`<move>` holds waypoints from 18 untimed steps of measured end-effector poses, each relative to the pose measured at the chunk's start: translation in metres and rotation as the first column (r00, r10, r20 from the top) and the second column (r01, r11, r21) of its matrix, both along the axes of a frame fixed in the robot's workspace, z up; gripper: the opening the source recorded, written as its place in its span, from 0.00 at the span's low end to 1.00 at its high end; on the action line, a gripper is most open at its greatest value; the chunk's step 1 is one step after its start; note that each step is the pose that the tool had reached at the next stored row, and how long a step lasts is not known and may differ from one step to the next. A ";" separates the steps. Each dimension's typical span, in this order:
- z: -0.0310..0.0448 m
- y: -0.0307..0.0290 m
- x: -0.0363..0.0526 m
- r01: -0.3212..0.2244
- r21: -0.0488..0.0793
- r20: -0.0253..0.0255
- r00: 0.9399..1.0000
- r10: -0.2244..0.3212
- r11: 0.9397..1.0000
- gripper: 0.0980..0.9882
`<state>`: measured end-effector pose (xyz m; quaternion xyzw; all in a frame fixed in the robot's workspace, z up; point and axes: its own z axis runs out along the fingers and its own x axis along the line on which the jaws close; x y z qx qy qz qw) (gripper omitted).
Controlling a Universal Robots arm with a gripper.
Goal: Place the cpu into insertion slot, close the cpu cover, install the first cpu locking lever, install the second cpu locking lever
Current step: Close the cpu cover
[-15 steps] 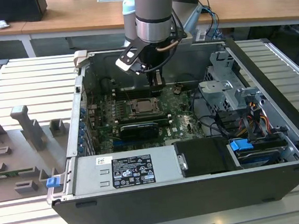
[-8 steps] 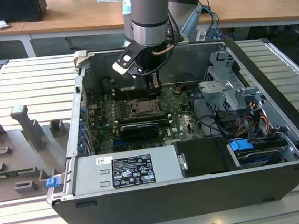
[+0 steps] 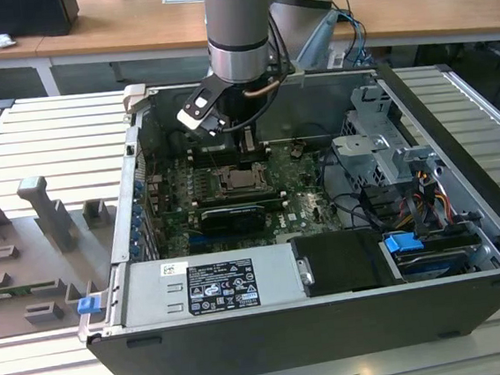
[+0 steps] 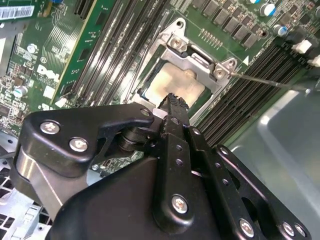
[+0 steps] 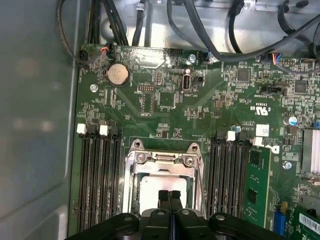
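The cpu [image 5: 150, 192] [image 4: 176, 84], a pale silvery square, lies flat in its socket on the green motherboard. The cpu cover [image 5: 162, 159] [image 4: 196, 56] is a silvery frame lying down around it, with the chip showing through its window. A thin metal locking lever [image 4: 267, 81] sticks out from one corner of the socket, over the memory slots. My gripper [image 5: 170, 196] [image 4: 173, 100] [image 3: 249, 143] hangs just above the chip's edge, its two black fingers pressed together with nothing between them. In the exterior view the socket [image 3: 243, 179] sits directly under the arm.
The open computer case [image 3: 128, 208] has tall walls around the board. A long black card [image 3: 232, 216] lies in front of the socket, memory slots [image 5: 97, 175] flank it, and a green module [image 5: 257, 185] stands beside. A drive cage [image 3: 380, 153] and cables fill the exterior view's right.
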<state>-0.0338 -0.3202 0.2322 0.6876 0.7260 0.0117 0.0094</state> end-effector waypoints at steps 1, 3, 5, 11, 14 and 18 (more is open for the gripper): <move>-0.0002 0.0000 -0.0013 0.000 0.000 0.000 1.000 0.000 1.000 0.01; -0.0005 -0.0001 -0.0038 0.000 0.000 0.000 1.000 0.000 1.000 0.01; -0.0009 -0.0001 -0.0059 0.000 0.000 0.000 1.000 0.000 1.000 0.01; -0.0027 -0.0001 -0.0131 0.000 0.000 0.000 1.000 0.000 1.000 0.01; -0.0037 -0.0001 -0.0145 0.000 0.000 0.000 1.000 0.000 1.000 0.01; -0.0046 -0.0001 -0.0160 0.000 0.000 0.000 1.000 0.000 1.000 0.01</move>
